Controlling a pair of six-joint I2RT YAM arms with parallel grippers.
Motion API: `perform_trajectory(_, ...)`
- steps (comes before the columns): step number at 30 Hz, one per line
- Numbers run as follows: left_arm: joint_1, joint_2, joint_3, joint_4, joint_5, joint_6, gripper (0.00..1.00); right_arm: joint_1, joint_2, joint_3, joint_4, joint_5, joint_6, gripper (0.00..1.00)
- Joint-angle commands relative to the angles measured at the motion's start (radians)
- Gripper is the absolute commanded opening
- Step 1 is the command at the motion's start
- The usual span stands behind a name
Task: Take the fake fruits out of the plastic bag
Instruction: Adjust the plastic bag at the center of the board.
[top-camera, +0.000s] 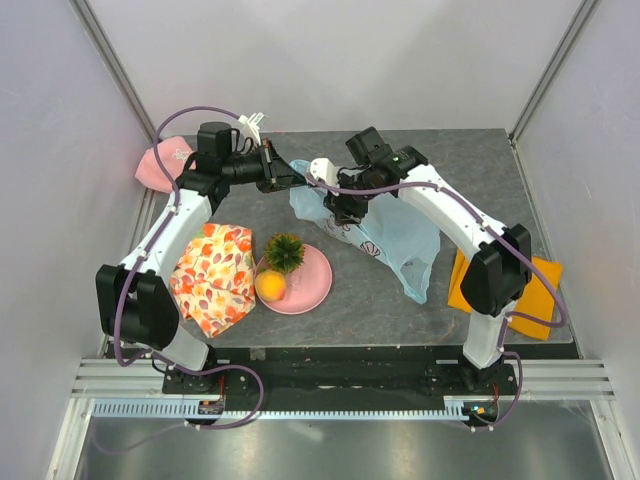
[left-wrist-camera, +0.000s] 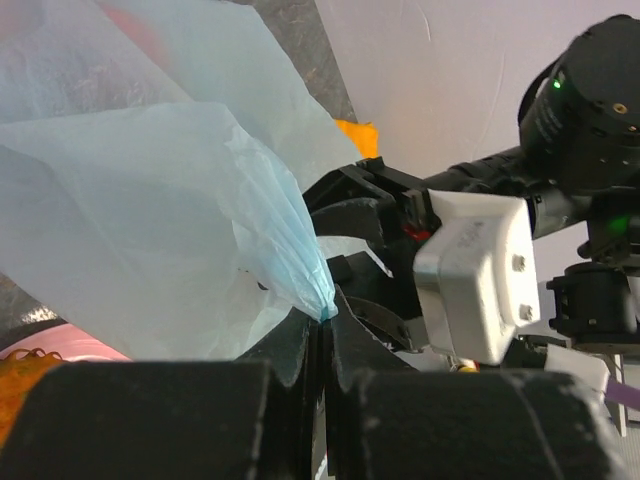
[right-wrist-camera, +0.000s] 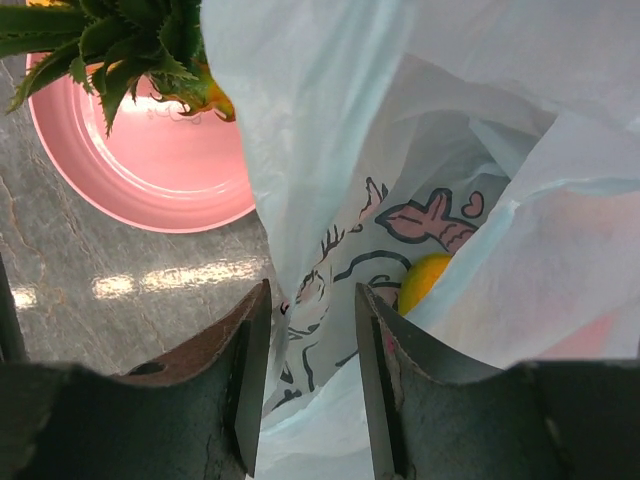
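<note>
The light-blue plastic bag (top-camera: 400, 235) lies at mid table, its mouth toward the arms. My left gripper (top-camera: 288, 178) is shut on a gathered edge of the bag (left-wrist-camera: 300, 270) and holds it up. My right gripper (top-camera: 345, 212) is open at the bag's mouth, its fingers (right-wrist-camera: 245, 360) on either side of a fold of printed film (right-wrist-camera: 330, 300). A yellow-green mango (right-wrist-camera: 425, 280) shows inside the bag. A pinkish shape (right-wrist-camera: 590, 330) shows blurred through the film. The pineapple (top-camera: 285, 250) and the orange ball (top-camera: 270, 286) sit on the pink plate (top-camera: 315, 280).
A floral orange-and-white cloth (top-camera: 212, 275) lies left of the plate. A flat orange cloth (top-camera: 535, 285) lies under the right arm at the right edge. A pink object (top-camera: 165, 165) sits at the back left corner. Walls enclose the table.
</note>
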Motion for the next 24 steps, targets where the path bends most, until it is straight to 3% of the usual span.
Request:
perform_trajectory(1,-0.003,-0.023,0.004,0.004,0.045,0.043,0.02,-0.012,0.006,0.074,0.028,-0.079,0.071,0.46)
perform_trajectory(8,-0.009,-0.069,-0.031,-0.114,0.01,0.249,0.02,-0.074,0.102,0.157,-0.068,-0.273,0.168,0.55)
perform_trajectory(14,-0.009,-0.101,-0.034,-0.122,0.009,0.25,0.02,-0.077,0.175,0.192,-0.125,-0.286,0.192,0.54)
perform_trajectory(24,-0.009,-0.103,-0.036,-0.105,0.018,0.227,0.02,-0.071,0.155,0.22,-0.11,-0.344,0.212,0.48)
